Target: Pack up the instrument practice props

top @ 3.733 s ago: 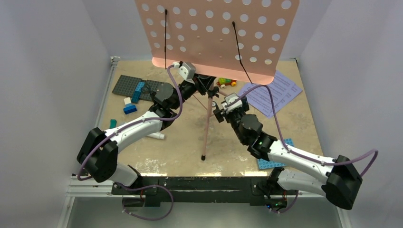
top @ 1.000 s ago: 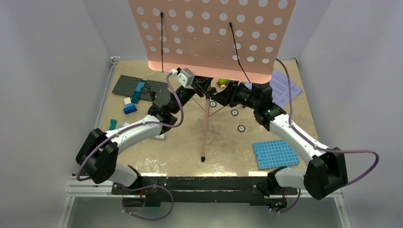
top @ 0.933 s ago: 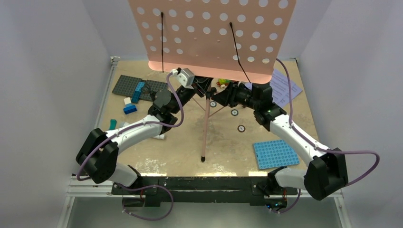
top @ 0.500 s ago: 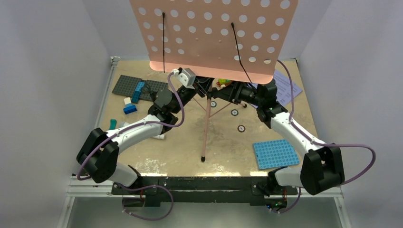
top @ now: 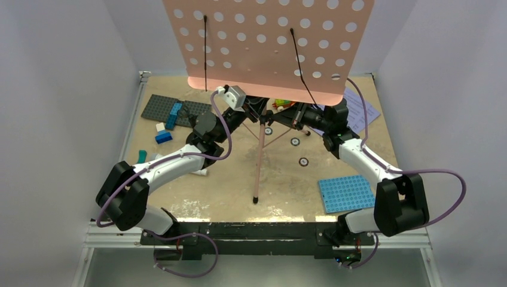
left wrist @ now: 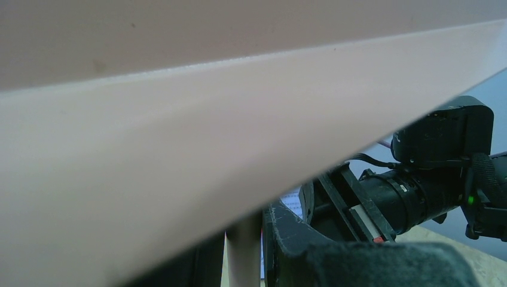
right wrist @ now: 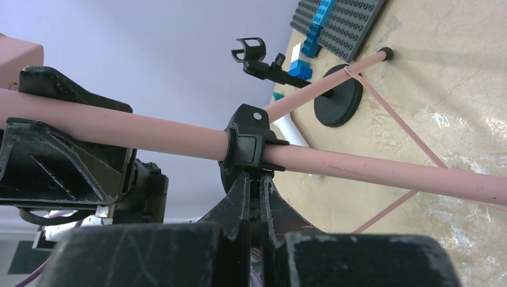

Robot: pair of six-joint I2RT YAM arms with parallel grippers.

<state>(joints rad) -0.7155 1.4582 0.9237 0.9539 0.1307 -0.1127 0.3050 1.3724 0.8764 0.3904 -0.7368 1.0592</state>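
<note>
Pink tripod music stand (top: 263, 86) standing upright on worktop (top: 287, 185), left tool (right wrist: 66, 127) grasping its pole (right wrist: 155, 136), right tool (right wrist: 254, 186) clenched shut at side of black collar (right wrist: 247, 141).

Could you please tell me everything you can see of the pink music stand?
The pink music stand stands upright on thin tripod legs on the table. Its broad desk, seemingly metal, is dotted with round holes and carries two black wire page holders. A black collar clamps the pole. The left gripper grips the pole beneath the desk; the right gripper, shut, meets the collar's side.
</note>
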